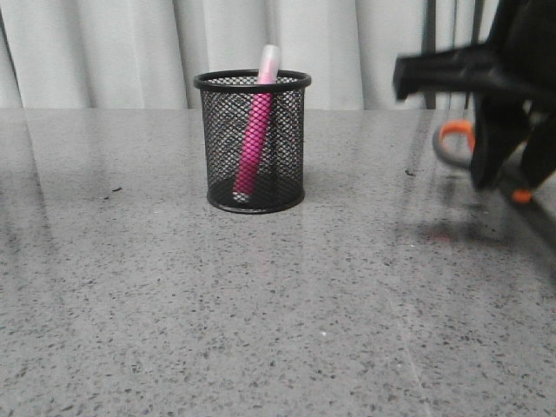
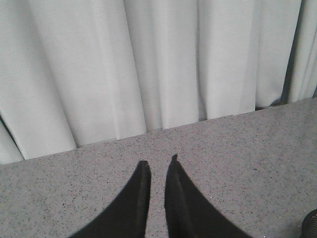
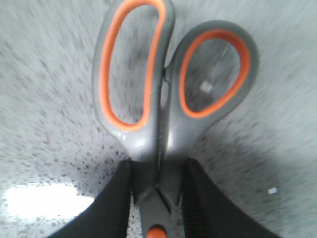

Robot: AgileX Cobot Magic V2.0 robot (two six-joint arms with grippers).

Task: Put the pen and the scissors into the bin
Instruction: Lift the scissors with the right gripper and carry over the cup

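The black wire-mesh bin (image 1: 253, 143) stands on the grey table, left of centre in the front view. The magenta pen (image 1: 254, 130) leans inside it, its whitish cap above the rim. My right gripper (image 3: 157, 166) is shut on the scissors (image 3: 168, 89), clamping the grey shanks between the orange-lined loops and the orange pivot screw. In the front view it (image 1: 499, 178) is at the far right, blurred, with an orange loop (image 1: 453, 139) showing beside it, above the table. My left gripper (image 2: 158, 163) is empty over bare table, jaws almost closed with a thin gap.
White curtains hang behind the table's far edge (image 1: 104, 109). A dark edge of the bin shows in the corner of the left wrist view (image 2: 311, 225). The speckled grey tabletop (image 1: 261, 304) stretches in front of the bin.
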